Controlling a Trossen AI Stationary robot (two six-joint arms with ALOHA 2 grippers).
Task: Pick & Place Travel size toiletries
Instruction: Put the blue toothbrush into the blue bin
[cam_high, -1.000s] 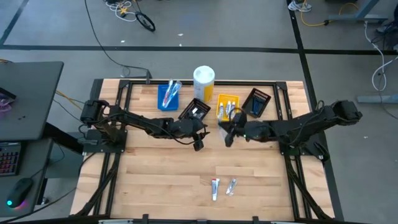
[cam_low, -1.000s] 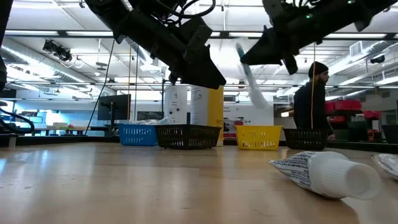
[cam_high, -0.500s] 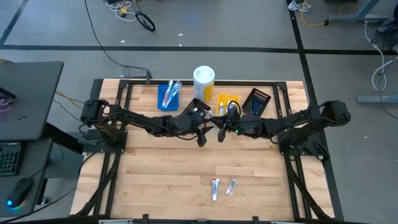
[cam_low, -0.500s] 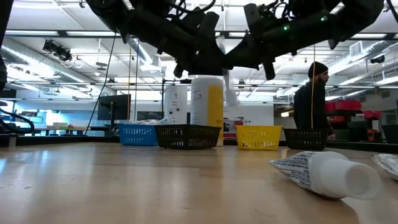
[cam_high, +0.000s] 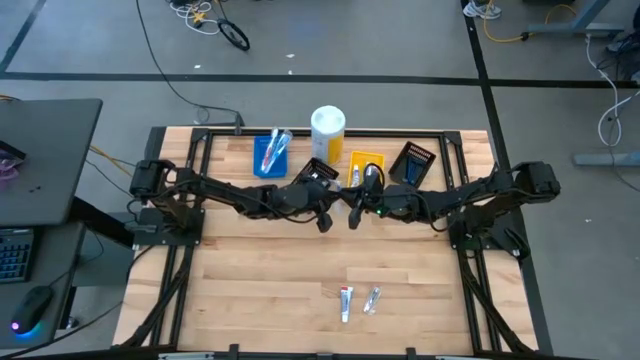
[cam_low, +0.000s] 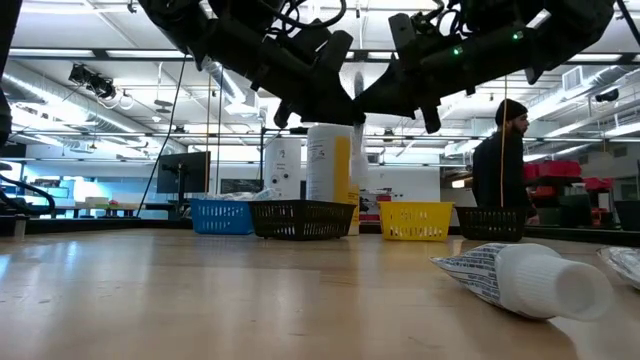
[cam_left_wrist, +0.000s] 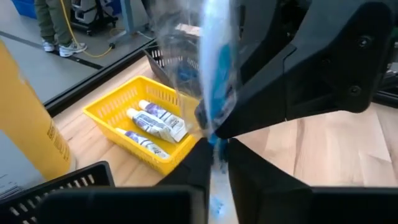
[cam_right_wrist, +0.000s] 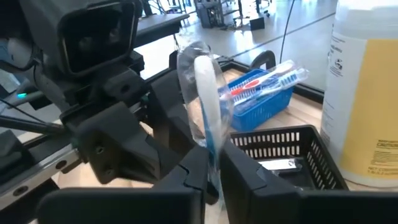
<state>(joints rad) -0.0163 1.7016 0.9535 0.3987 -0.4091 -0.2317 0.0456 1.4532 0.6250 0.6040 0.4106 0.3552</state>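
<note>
High view: the left hand (cam_high: 322, 212) and the right hand (cam_high: 352, 210) are met nose to nose above the middle of the surface (cam_high: 260, 290), just in front of the black bin (cam_high: 314, 176) and the yellow bin (cam_high: 364, 170). Two small tubes (cam_high: 346, 302) are seen lying well apart from them near the front edge. Toothbrushes (cam_high: 274, 148) are seen in the blue bin (cam_high: 267, 156), beside the tall white-and-yellow cylinder (cam_high: 328, 134).

Low view: both hands are held well above the surface, with a pale wrapped toothbrush (cam_low: 357, 100) hanging upright between them. A tube (cam_low: 525, 278) lies in the foreground. A person (cam_low: 500, 170) stands in the room behind.

Left wrist view: the left hand's fingers (cam_left_wrist: 245, 171) are closed on the lower end of the wrapped toothbrush (cam_left_wrist: 214, 68); tubes (cam_left_wrist: 155, 121) lie in the yellow bin (cam_left_wrist: 121, 106).

Right wrist view: the right hand's fingers (cam_right_wrist: 239, 174) are closed on the same wrapped toothbrush (cam_right_wrist: 205, 93), so it is gripped from both sides.
</note>
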